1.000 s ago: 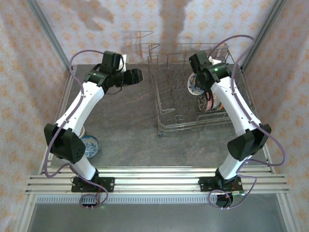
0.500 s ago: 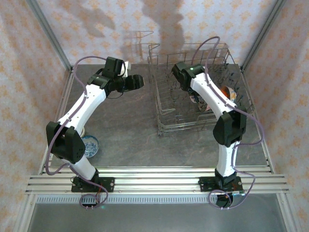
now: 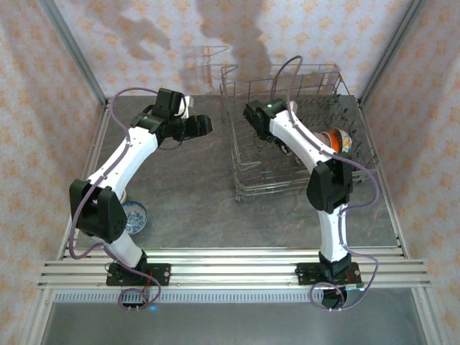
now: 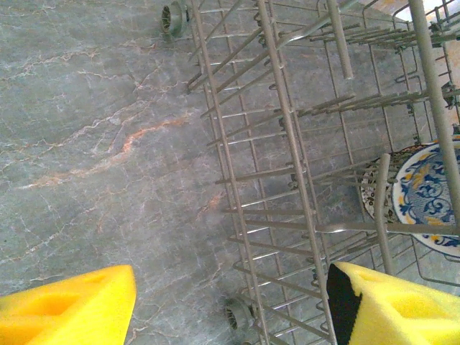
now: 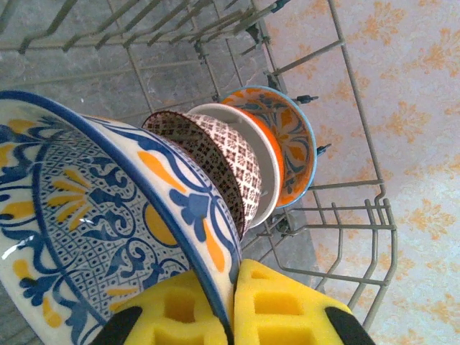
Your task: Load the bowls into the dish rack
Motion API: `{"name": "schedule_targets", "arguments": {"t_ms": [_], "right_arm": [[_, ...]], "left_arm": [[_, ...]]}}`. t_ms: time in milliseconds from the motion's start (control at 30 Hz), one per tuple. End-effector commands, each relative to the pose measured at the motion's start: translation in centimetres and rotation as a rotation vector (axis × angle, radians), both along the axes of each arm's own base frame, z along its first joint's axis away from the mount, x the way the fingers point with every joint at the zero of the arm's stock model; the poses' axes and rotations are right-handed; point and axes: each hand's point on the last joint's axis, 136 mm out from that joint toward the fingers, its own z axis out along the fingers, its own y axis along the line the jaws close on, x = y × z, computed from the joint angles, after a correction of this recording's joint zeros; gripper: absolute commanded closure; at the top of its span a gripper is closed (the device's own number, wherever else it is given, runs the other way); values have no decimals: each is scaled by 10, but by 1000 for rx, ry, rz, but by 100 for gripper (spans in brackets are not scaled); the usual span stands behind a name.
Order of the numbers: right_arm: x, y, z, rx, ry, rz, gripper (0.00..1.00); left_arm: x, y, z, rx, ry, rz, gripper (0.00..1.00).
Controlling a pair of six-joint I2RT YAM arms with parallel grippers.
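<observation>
The loading looks well under way but not finished. In the right wrist view the right tool (image 5: 228, 305) is pinched closed on the rim of a blue-and-yellow bowl (image 5: 93, 215), which takes up the left and centre of the frame, inside the dish rack (image 5: 345, 230). Whether that bowl already rests on the tines cannot be told.

Just beyond it, toward the upper right, three bowls stand on edge in a close row: a brown-patterned bowl (image 5: 215, 162), a white-rimmed bowl (image 5: 260, 169) and an orange bowl (image 5: 291, 136). These count as loaded.

The left tool (image 4: 230, 305) hangs wide apart and holds nothing, with the rack's left wall below it and bare surface (image 4: 93, 129) to the left of the frame.

In the top view, a blue-and-white bowl (image 3: 135, 215) sits on the surface at lower left, beside the left arm and well apart from the rack. At least that one is left to load; others may be hidden by the arm.
</observation>
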Motion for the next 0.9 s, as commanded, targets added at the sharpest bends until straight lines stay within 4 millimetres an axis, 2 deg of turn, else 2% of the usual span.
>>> {"name": "schedule_targets", "arguments": {"t_ms": [0,300,500,600,667,867], "right_arm": [[1,-4,15,-85,-22,6,100],[-2,4,-3,-92,25,16,100],[-2,12,-17,-39,48,41,81],[-2,13,-20,-40,61,44,79],[-1,15,-23,-27,69,44,71],[1,23,-31,23,85,62,62]], "left_arm": [[0,5,13,-16,-41,8,29],[-1,3,15,-29,-45,3,29],[1,2,11,-28,-33,-5,29],[1,3,10,-29,-30,-2,29],[0,4,9,-28,-26,1,29],[1,5,7,-32,-17,12,29]]}}
